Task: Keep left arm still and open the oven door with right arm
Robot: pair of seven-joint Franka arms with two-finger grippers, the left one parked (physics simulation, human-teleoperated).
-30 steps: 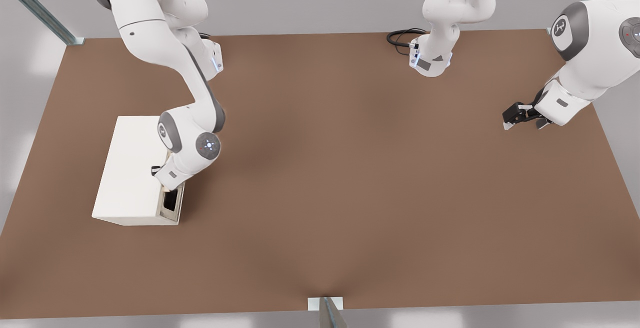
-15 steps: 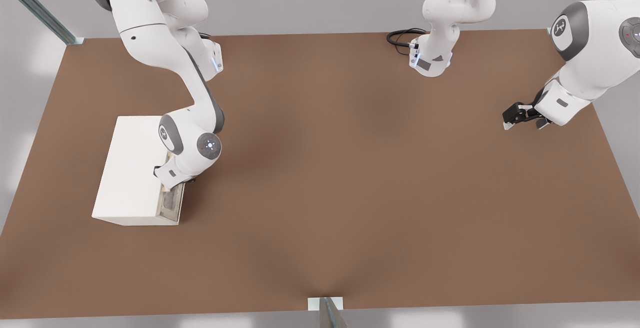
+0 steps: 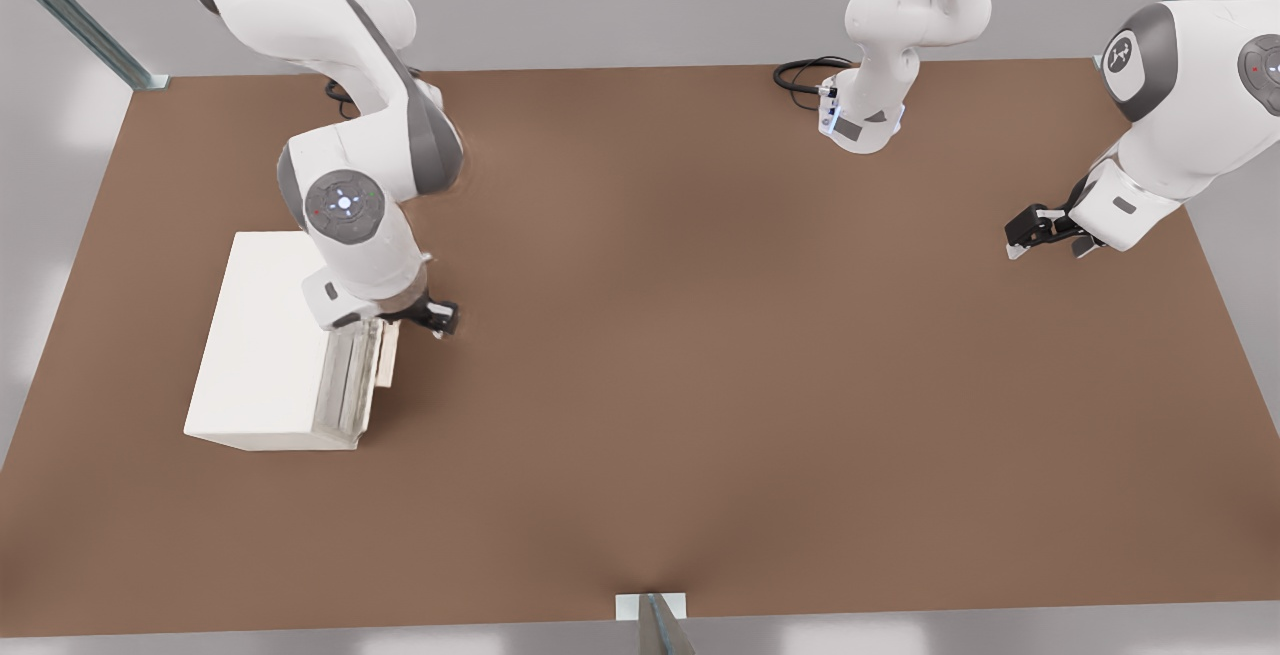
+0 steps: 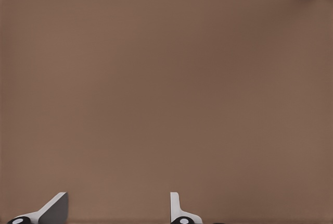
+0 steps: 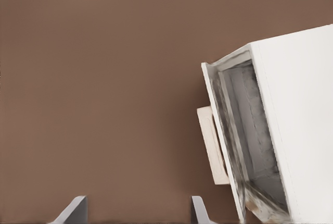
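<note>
Oven (image 3: 262, 340) sits on the brown tabletop (image 3: 700, 385) toward the front view's left, a boxy white body with its front facing the front view's right.

Oven door (image 3: 385, 353) is swung partly down and outward from the front; in the front view it shows as a pale panel just beside the oven's front edge, and the grey interior (image 5: 248, 140) is exposed in the right wrist view. There the door (image 5: 212, 145) stands in front of the opening, seen nearly edge-on (exact angle cannot be read, but it is clearly well off the frame).

Right arm (image 3: 345, 205) is bent over the oven's far right-hand top corner in the front view. Its pincer (image 3: 432, 315) is just past the door's upper end, on the side toward the front view's right, above the tabletop. Pincer fingers (image 5: 77, 211) are spread wide in the wrist view with only bare tabletop between them: nothing held, no contact with the door.

Progress, as judged: the opening itself looks only partly done, door released and the cavity visible. What is left is to swing the door further down.
</note>
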